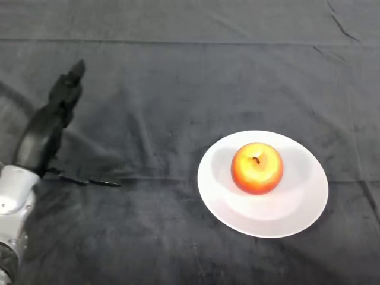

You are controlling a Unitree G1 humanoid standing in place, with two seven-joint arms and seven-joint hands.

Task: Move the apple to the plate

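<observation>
The apple [256, 168], red and orange with its stem dimple facing up, sits upright on the white plate [297, 208], a little left of the plate's middle. The plate rests flat on the dark cloth [178, 71] that covers the worktop, toward the worktop's right side and about midway between its near and far edges. The left hand [62, 98] is well apart from both, over the left side of the worktop, its black fingers stretched out loosely and pointing toward the far edge, gripping nothing. The silver-grey forearm [15, 199] enters from the near left corner. Creases run through the cloth between hand and plate.
</observation>
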